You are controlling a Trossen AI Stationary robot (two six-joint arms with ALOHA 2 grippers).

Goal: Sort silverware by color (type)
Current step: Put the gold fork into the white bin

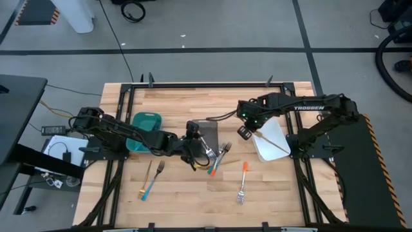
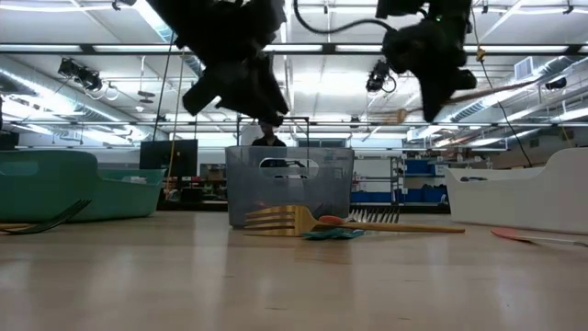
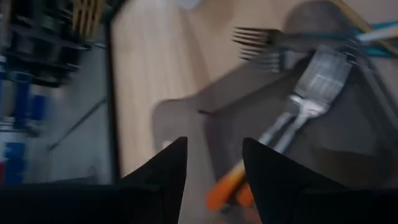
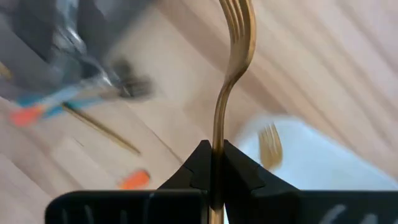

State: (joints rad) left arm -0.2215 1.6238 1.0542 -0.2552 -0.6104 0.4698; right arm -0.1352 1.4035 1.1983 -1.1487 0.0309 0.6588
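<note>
Three rectangular plastic trays on the wooden worktop, one teal (image 1: 147, 122), one grey (image 1: 207, 131), one white (image 1: 273, 137), two dark robot arms, several loose metal forks, exact count unclear

Left wrist view: left gripper (image 3: 213, 165), dark fingers parted, above translucent grey rectangular tray (image 3: 348, 155) holding orange-handled silver forks (image 3: 292, 121); further fork tines (image 3: 255, 37) lie beyond on light wooden tabletop (image 3: 149, 62).
</note>
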